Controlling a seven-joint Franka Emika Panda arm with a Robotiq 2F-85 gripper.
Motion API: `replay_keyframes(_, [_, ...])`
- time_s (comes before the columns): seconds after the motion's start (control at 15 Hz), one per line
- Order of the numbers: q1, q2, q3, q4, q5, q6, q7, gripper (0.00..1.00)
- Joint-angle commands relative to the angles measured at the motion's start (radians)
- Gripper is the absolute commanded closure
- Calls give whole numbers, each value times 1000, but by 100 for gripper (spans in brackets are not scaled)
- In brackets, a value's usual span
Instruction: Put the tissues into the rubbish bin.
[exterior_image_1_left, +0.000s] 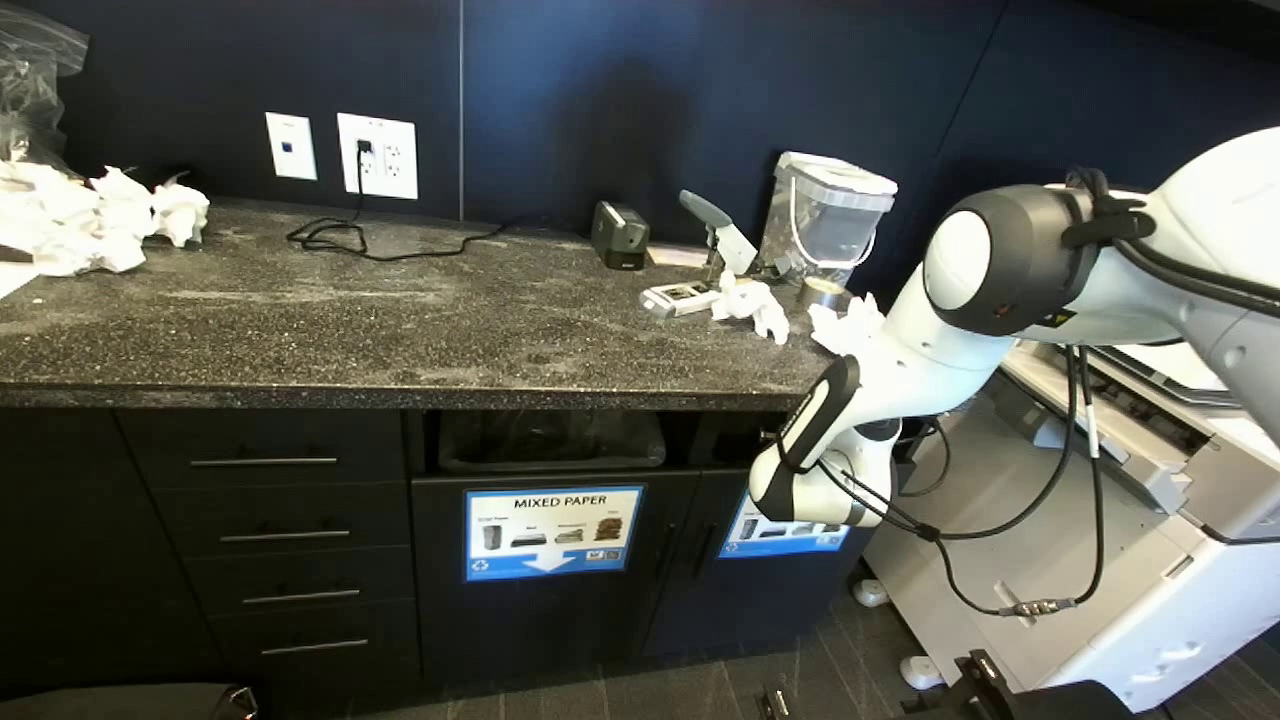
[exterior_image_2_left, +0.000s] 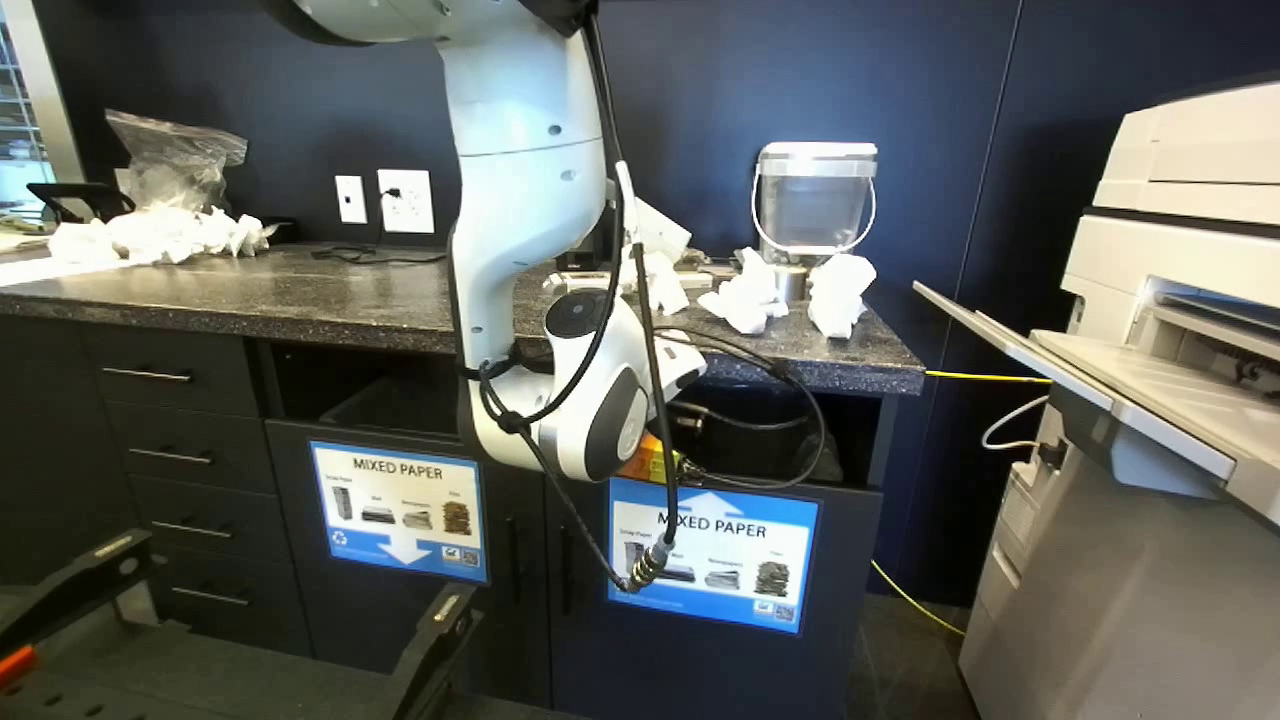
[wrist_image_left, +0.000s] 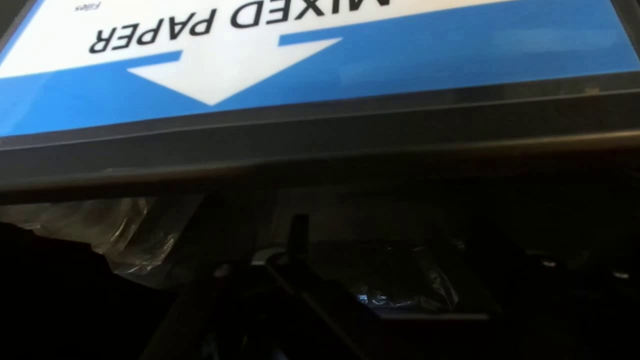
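A long table (exterior_image_1_left: 480, 320) with a dark speckled top stands over black cabinets (exterior_image_1_left: 540, 630), a bulky grey-and-white printer (exterior_image_2_left: 1080, 560) just beyond its end. A white jointed robot arm (exterior_image_2_left: 530, 150) bends down to a cabinet opening. In an exterior view, the next opening holds a dark rubbish bin (exterior_image_1_left: 552, 463) lined with clear plastic. A clear plastic bucket (exterior_image_2_left: 815, 205) with a white lid stands on the table; a heap of crumpled white tissues (exterior_image_2_left: 165, 235) lies at the end away from the printer. The black tool (wrist_image_left: 280, 260), in the wrist view, is too shadowed to tell whether clenched, released or grasping anything. Three separate crumpled tissues (exterior_image_2_left: 748, 292) lie near the bucket.
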Motion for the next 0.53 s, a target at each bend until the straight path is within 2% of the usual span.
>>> replay_keyframes(0.0, [-35,-2,33,19,-57,8,5,0])
replay_keyframes(0.47, [-103,-181,72,-180,-226,-62,-5,0])
